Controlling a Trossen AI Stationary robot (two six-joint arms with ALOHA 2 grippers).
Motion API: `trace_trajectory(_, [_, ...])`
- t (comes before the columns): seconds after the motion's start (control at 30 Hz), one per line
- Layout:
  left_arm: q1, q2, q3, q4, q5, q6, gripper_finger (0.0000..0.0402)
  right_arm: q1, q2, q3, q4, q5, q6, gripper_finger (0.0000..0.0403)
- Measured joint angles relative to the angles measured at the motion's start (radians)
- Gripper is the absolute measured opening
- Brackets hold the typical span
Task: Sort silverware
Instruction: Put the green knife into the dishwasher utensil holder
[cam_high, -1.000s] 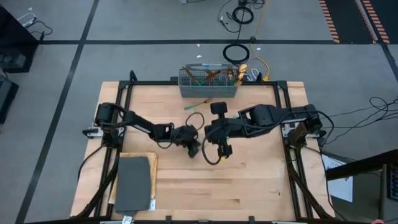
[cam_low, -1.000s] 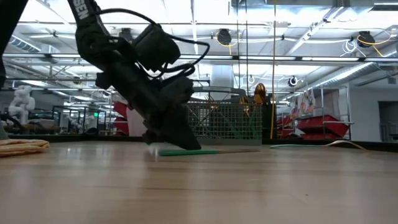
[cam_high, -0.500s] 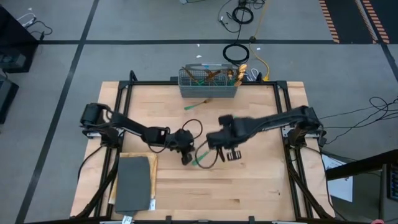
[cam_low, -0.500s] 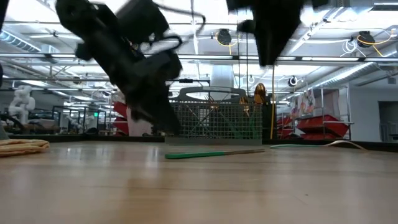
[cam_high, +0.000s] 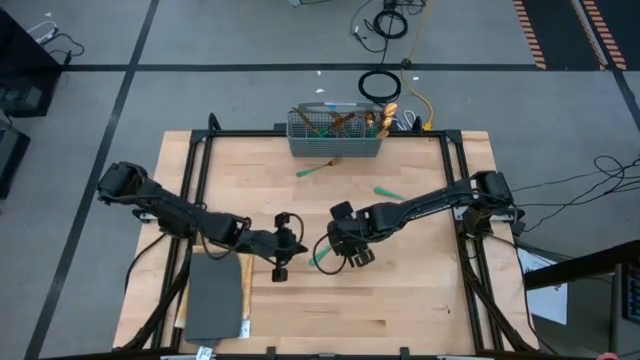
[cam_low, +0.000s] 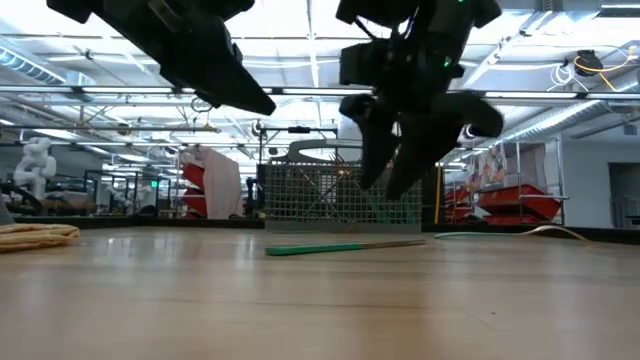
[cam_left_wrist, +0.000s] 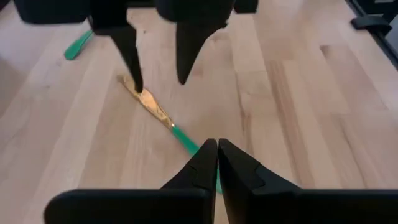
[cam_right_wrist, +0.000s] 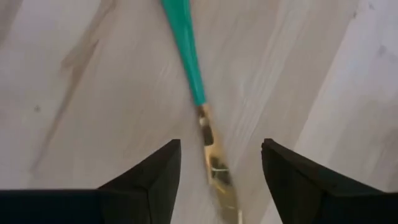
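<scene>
A piece of silverware (cam_high: 322, 257) with a slim teal handle (cam_right_wrist: 183, 50) and a gold head (cam_right_wrist: 214, 163) lies flat on the wooden table near its middle. My right gripper (cam_high: 351, 257) hangs open just above it and points steeply down. One finger stands on either side of the gold head without touching it (cam_left_wrist: 149, 102). My left gripper (cam_high: 280, 265) is shut, holds nothing, and hangs above the table to the left of the piece. In the low view the piece (cam_low: 340, 246) lies in front of the mesh caddy (cam_low: 340, 195), under my right gripper (cam_low: 395, 170).
The grey mesh caddy (cam_high: 335, 131) with several pieces of silverware stands at the table's far edge. Two more teal-handled pieces lie loose, one near the caddy (cam_high: 318, 168) and one farther right (cam_high: 388, 192). A grey mat (cam_high: 213, 295) lies at the near left.
My left gripper has risen off the table and drawn back toward the left edge, rolling as it went. The piece of silverware it was on stays lying flat. My right gripper has come down from high up over the gold head and has opened.
</scene>
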Motion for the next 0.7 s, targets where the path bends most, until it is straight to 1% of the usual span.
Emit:
trace_trajectory(0.17, [-0.014, -0.007, 0.001, -0.049, -0.002, -0.001, 0.0041, -0.016, 0.046, 0.000, 0.053, -0.018, -0.076, 0.0212])
trace_trajectory(0.3, [-0.025, -0.011, 0.001, -0.064, -0.025, -0.001, 0.0060, -0.022, 0.113, 0.002, 0.066, -0.040, -0.104, 0.0217])
trace_trajectory(0.5, [-0.025, -0.024, 0.001, -0.112, -0.064, -0.004, 0.0070, -0.024, 0.189, 0.070, 0.036, -0.038, -0.141, 0.0217])
trace_trajectory(0.6, [-0.025, -0.026, 0.001, -0.117, -0.077, -0.008, 0.0070, -0.033, 0.229, 0.131, -0.034, -0.047, -0.168, 0.0202])
trace_trajectory(0.7, [-0.025, -0.029, 0.001, -0.143, -0.081, -0.020, 0.0070, -0.061, 0.275, 0.189, -0.112, -0.113, -0.181, 0.0167])
